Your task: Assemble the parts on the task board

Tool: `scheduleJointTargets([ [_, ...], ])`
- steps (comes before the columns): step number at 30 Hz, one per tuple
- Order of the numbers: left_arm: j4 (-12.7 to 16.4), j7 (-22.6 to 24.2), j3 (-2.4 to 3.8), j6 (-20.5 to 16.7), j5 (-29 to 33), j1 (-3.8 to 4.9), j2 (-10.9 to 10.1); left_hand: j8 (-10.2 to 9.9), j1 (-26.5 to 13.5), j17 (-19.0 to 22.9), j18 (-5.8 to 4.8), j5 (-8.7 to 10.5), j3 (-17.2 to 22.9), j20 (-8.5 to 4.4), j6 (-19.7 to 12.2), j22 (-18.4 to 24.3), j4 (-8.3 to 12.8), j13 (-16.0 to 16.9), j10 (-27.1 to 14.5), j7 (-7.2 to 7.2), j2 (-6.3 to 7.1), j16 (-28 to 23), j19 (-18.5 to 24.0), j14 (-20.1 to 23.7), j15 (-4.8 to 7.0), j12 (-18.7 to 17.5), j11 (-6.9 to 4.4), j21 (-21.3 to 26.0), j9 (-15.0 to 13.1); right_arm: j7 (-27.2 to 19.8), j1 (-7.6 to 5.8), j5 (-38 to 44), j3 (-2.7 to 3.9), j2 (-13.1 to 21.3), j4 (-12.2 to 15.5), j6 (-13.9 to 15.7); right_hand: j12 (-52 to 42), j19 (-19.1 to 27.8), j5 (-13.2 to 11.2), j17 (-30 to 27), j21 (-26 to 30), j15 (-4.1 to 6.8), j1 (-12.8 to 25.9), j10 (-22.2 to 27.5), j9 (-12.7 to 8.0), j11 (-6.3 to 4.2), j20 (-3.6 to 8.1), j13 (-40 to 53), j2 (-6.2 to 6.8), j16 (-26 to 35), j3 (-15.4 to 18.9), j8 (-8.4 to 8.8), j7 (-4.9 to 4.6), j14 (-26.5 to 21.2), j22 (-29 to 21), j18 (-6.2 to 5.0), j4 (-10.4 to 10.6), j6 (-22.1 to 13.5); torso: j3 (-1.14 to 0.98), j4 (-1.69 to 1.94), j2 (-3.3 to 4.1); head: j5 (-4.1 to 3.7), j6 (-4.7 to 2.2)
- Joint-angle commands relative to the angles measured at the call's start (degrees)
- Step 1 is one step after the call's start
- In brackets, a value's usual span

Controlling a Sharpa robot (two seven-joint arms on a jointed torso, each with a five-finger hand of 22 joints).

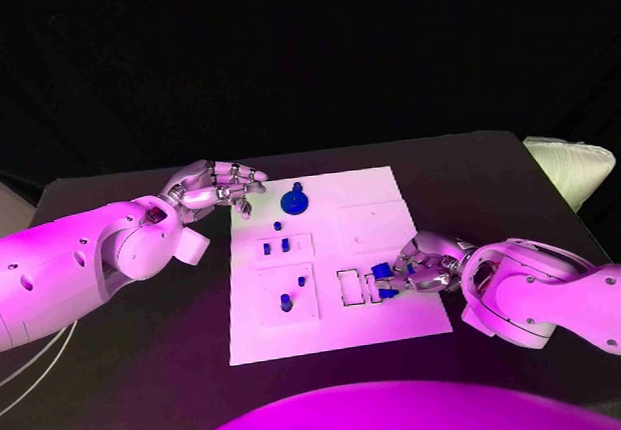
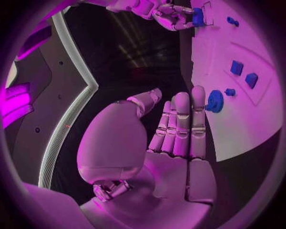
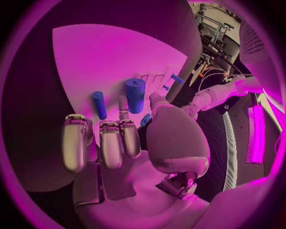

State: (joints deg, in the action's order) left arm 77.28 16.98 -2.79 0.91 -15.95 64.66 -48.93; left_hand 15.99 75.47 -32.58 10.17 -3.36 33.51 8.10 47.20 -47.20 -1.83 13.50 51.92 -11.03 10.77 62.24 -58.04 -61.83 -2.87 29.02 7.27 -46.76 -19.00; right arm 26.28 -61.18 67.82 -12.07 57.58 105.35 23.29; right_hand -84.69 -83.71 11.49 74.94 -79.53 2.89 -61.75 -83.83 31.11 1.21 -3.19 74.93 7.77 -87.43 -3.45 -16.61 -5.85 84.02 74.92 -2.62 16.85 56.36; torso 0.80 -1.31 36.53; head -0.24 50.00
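My right robot hand (image 1: 413, 267) is pinching a small blue part (image 1: 380, 271) over the white task board (image 1: 329, 264) near its right edge; my left robot hand (image 1: 219, 187) is hovering empty, fingers apart, off the board's far-left corner, beside a blue gear (image 1: 296, 202)

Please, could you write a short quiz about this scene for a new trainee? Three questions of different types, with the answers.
1. True or false: the left hand holds a part.
2. The blue gear sits on the task board at: A) its near edge; B) its far edge, by the left hand; C) its near left corner.
3. Which hand pinches a small blue part?
Key: 1 false; 2 B; 3 the right hand.
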Motion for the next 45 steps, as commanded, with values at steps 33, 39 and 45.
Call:
scheduleJointTargets([
  [33, 0.0, 0.3, 0.03, 1.0, 0.6, -0.03, -0.2, 0.5, 0.4, -0.1, 0.37, -0.16, -0.2, 0.18, -0.4, 0.1, -0.1, 0.0, -0.5, 0.01, 0.08, 0.3, -0.1, 0.4, -0.10, 0.4, -0.04, 0.4, 0.1, -0.6, -0.53, -4.1, 0.08, -0.7, 1.2, 3.2, 0.1, -2.7, 1.9, 9.0, -0.8, 0.37, -9.0, -2.7, 0.4, -0.72, 0.28, 10.0, -3.37, -0.4, 0.2, -0.44, 1.00, 4.7, 8.7, 0.46, -0.1, 2.5, 0.03, -0.13, -0.07, 0.31, 0.00],
  [39, 0.0, 0.2, 0.03, 1.1, 0.6, -0.03, -0.1, 0.5, 0.4, -0.1, 0.37, -0.16, -0.2, 0.18, -0.4, 0.1, -0.1, 0.0, -0.5, 0.02, 0.07, 0.3, -0.1, 0.4, -0.10, 0.4, -0.05, 0.5, 0.1, -0.5, -2.38, -5.9, 0.13, -1.0, 2.3, 1.8, 0.4, -2.7, 1.7, 8.9, -0.6, 0.54, -7.9, -2.5, 0.4, -0.91, 0.42, 9.8, -3.70, -0.3, 0.5, -0.70, 1.23, 4.7, 8.6, 0.41, -0.1, 3.0, 0.12, -0.05, -0.09, 0.25, 0.00],
  [45, 0.1, 0.2, 0.03, 1.1, 0.6, -0.02, 0.0, 0.5, 0.4, -0.1, 0.37, -0.16, -0.2, 0.18, -0.4, 0.1, -0.1, 0.0, -0.5, 0.02, 0.07, 0.3, -0.1, 0.4, -0.10, 0.4, -0.05, 0.5, 0.1, 0.0, -2.83, -7.1, 0.11, -3.2, 1.4, -0.6, 0.8, -2.6, 1.5, 8.8, -0.3, 0.77, -6.8, -2.4, 0.6, -1.21, 0.60, 9.6, -4.10, -0.2, 0.7, -1.29, 1.59, 4.7, 8.5, 0.37, -0.1, 3.8, 0.13, 0.06, -0.02, 0.29, 0.00],
])
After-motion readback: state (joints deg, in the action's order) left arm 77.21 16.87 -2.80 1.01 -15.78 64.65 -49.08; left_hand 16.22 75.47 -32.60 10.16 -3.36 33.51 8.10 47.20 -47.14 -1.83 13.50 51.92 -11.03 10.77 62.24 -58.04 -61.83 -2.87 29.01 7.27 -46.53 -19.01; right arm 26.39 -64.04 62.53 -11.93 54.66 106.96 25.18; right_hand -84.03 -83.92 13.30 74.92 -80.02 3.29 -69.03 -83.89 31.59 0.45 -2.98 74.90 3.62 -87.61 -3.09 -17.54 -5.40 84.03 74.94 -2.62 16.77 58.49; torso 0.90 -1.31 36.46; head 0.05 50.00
